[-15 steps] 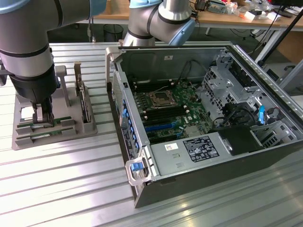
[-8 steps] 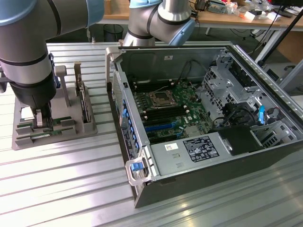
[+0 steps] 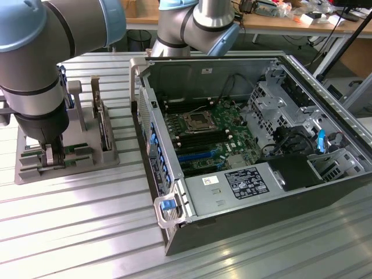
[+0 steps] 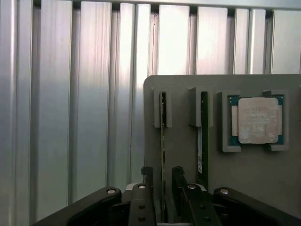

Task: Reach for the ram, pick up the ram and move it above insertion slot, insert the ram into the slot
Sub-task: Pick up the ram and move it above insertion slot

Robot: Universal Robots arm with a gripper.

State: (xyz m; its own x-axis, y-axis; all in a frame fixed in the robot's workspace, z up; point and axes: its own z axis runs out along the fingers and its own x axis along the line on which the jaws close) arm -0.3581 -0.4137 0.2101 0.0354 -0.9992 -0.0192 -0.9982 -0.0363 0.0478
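Note:
The ram (image 4: 162,136) is a thin green stick standing on edge in a grey holder (image 4: 183,155). My gripper (image 4: 162,181) is open and straddles its middle, one finger on each side with a small gap to the board. In the exterior view the gripper (image 3: 51,160) reaches down into the holder (image 3: 87,160) at the exterior view's left, and the arm hides the middle of the stick. The slot (image 3: 200,141) is one of the long black sockets beside the square processor socket (image 3: 195,122) inside the open computer case.
A second stick (image 4: 203,136) stands parallel to the ram in the holder, and a square silver processor chip (image 4: 256,120) sits in its own pocket. The case wall (image 3: 154,151) and its blue latch (image 3: 167,204) rise between holder and motherboard. Blue sockets (image 3: 195,156) lie near the black ones.

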